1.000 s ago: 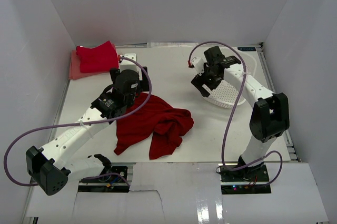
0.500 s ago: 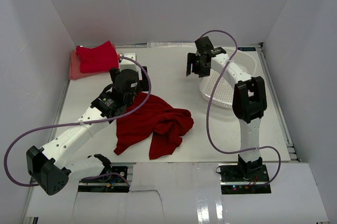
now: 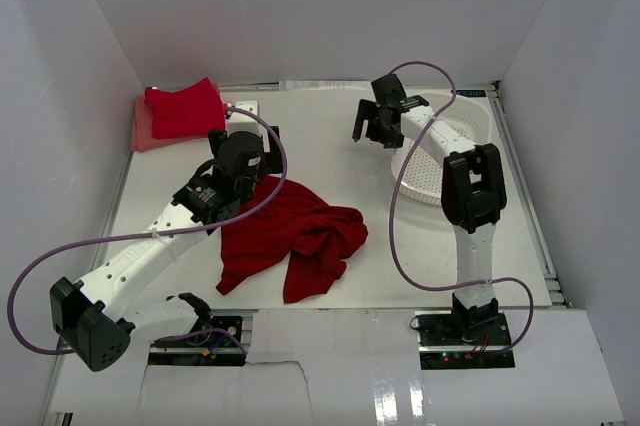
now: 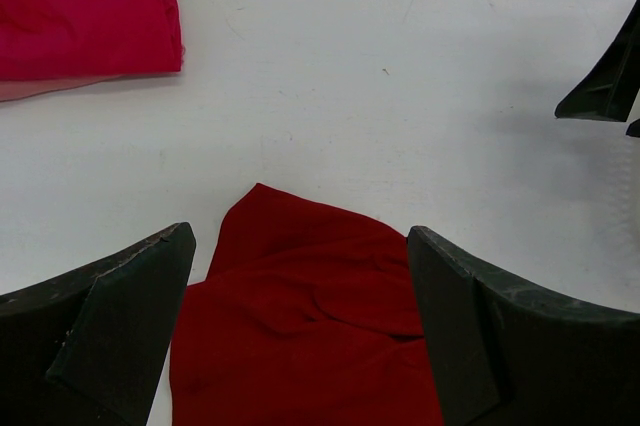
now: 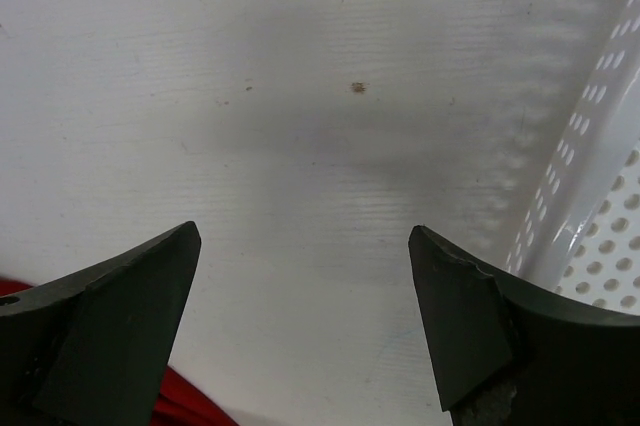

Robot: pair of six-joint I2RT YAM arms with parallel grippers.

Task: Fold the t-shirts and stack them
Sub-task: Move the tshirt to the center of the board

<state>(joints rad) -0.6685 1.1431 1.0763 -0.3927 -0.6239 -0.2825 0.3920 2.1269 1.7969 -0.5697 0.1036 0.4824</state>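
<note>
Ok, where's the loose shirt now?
In the top view the crumpled red shirt lies centre-left on the table, its far edge under the open left gripper, with the folded stack in the far-left corner.

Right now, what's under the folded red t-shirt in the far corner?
A paler salmon-pink t-shirt, peeking out along one side. The folded red t-shirt covers most of it, so anything else underneath cannot be seen.

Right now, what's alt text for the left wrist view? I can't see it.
The open left gripper frames a crumpled red shirt on a white table. A folded red shirt lies at top left, on a paler pink one.
</note>
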